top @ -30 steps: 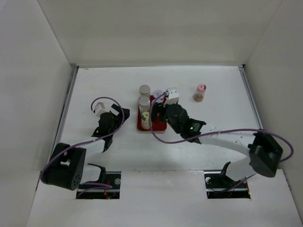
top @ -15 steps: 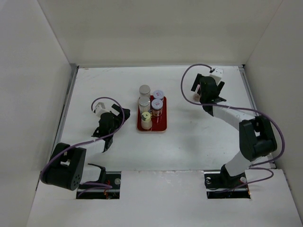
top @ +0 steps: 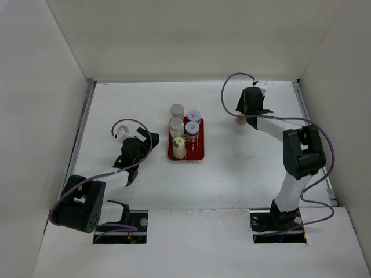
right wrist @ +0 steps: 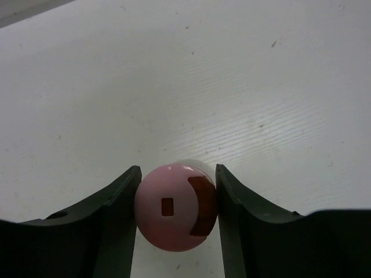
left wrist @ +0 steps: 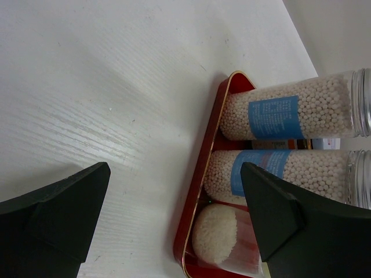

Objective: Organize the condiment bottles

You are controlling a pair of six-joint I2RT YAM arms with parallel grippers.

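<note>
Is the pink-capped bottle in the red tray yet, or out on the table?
Out. The pink-capped bottle sits on the bare table inside the right gripper, well apart from the red tray.

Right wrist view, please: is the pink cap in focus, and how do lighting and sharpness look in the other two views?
Right wrist: the pink cap is sharp between the dark fingers of the right gripper, the table grain clear, no glare. Left wrist: the upper bead-filled bottle is crisp, while the left gripper is a near-black silhouette. Top external: even, soft light, faint shadows.
</note>
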